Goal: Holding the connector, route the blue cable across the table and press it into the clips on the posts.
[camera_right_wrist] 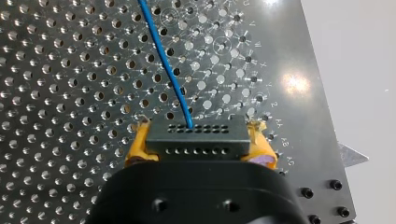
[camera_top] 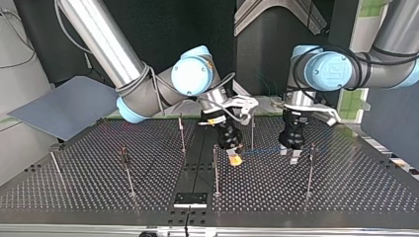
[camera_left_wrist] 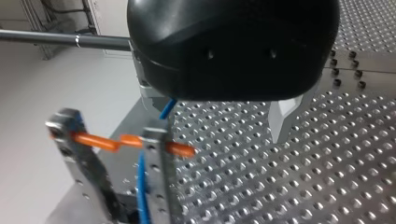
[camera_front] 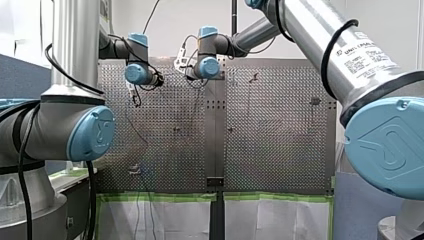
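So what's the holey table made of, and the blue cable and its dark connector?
The table looks like bare metal: silvery, with bright glints. The blue cable seems coated in smooth plastic or rubber, as it bends. The connector is probably matte dark plastic, dull with no shine.

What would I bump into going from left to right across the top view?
Grey board → first post → second post → third post → fourth post → my right pincer → fifth post → my left pincer → sixth post.
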